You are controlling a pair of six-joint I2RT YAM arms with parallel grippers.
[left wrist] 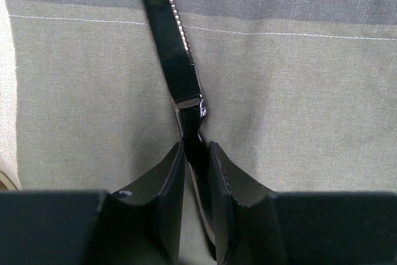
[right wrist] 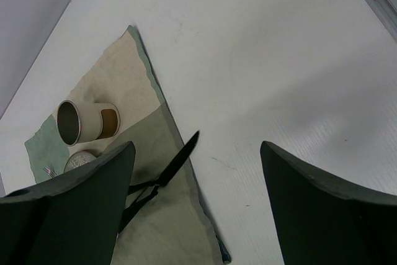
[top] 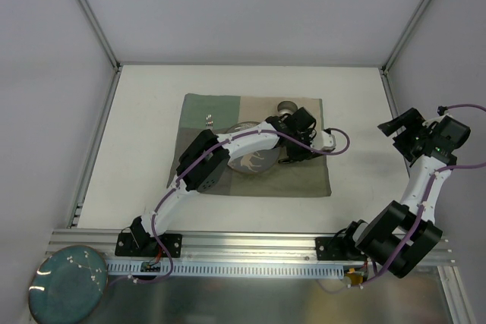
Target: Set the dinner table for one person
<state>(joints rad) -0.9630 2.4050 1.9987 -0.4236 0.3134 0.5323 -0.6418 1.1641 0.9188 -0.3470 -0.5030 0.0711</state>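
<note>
- I think your job right now is the knife (left wrist: 180, 72). It needs to lie next to the plate (top: 254, 163).
- The knife's handle is over the right part of the mat (top: 304, 180). Its pointy end sticks out past the mat's edge, over the bare dinner table (top: 152, 111).
- Your left gripper (left wrist: 196, 153) is squeezing the thin black handle. One finger presses on each side, and only the handle is between them.
- The grip is high on the handle, close to the blade. A long knife held like that can swing or tip, so move slowly.
- Lift it just a little so it does not drag on the cloth and bunch it up.
- I would turn it so the whole knife lies on the mat, just to the right of the plate.
- Lay it down flat before you let go. Then open the fingers and pull straight back so you do not bump it.
- Watch out for the cup (right wrist: 87, 122) near the far side of the mat. Your arm passes close to it.
- Your right gripper (top: 396, 127) is off to the right side of the table. Its fingers are spread wide and it holds nothing. Leave it there, out of the way.
</note>
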